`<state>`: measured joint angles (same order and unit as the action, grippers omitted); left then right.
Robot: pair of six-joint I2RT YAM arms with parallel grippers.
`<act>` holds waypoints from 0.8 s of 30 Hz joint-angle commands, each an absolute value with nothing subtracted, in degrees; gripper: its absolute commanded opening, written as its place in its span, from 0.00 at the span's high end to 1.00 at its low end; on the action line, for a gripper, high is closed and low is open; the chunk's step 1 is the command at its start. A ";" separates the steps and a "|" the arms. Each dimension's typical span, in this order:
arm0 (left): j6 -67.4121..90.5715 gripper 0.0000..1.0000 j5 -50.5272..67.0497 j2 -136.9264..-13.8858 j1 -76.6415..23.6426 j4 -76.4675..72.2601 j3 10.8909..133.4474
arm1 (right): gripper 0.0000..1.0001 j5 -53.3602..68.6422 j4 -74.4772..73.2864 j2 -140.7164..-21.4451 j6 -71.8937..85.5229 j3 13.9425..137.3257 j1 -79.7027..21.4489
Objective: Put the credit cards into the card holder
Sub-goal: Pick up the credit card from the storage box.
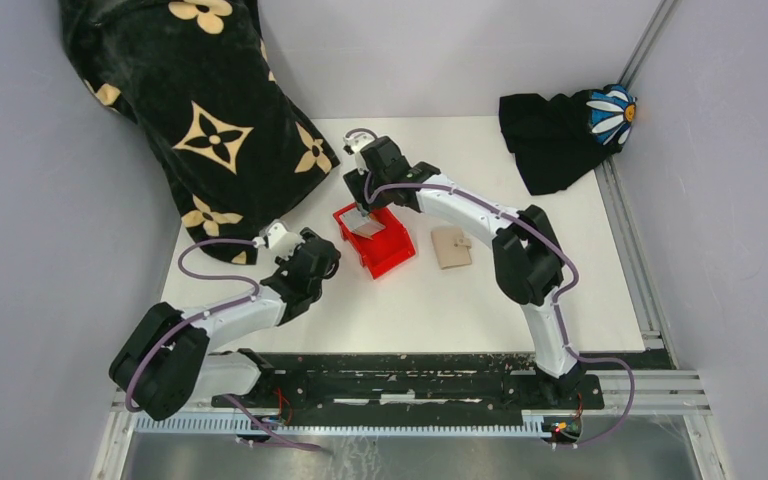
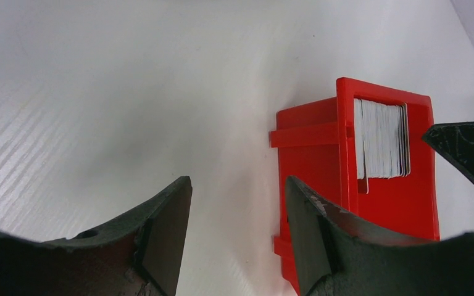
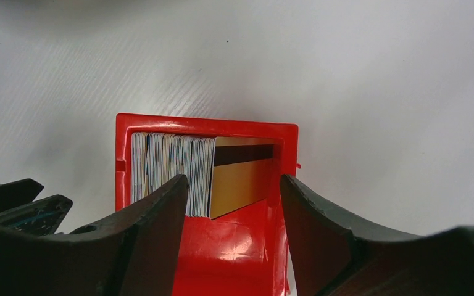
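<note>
1. Tabletop (image 1: 502, 304): white, flat, faintly ribbed surface; carries everything below.
2. Blanket (image 1: 190, 110): black plush with tan flower motifs, heaped at the far left corner and spilling onto the tabletop.
3. Cloth (image 1: 560, 135): black, crumpled, with a blue-and-white daisy patch, at the far right corner.
4. Bin (image 1: 385, 250): red glossy plastic, open-topped, mid-tabletop, with its long axis running diagonally from far left to near right.
5. Right pincer (image 3: 234, 182): black, jaws apart, reaching down over the far end of the bin. One finger is in front of the stack and the other is by the bin wall; nothing is gripped.
6. Left pincer (image 2: 237, 185): black, jaws apart, empty, low over bare tabletop just left of the bin.
7. Card holder (image 1: 451, 247): tan, leather-like, folded shut and lying flat just right of the bin, not touching it, with the snap tab on its right edge.
8. Credit cards (image 3: 173, 169): thin, pale, standing on edge in a tight row across the bin's far end. The outermost leans, showing a gold face with a dark stripe.
</note>
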<state>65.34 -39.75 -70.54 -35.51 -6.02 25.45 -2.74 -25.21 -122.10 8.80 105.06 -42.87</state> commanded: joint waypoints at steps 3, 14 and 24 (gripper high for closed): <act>68.10 0.36 -36.61 -72.54 -33.88 -11.57 27.17 | 0.39 1.22 -26.47 -124.53 10.88 109.20 -42.60; 67.03 0.36 -33.24 -75.84 -31.80 -15.03 28.08 | 0.47 9.04 -26.19 -128.02 18.07 110.79 -39.74; 65.82 0.37 -28.10 -80.73 -31.13 -18.77 29.69 | 0.53 14.05 -25.76 -129.01 22.59 109.29 -37.57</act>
<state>65.73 -29.76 -79.48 -31.48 -14.48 27.33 11.53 -27.00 -127.92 19.84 108.22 -38.68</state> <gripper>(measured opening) 0.632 0.490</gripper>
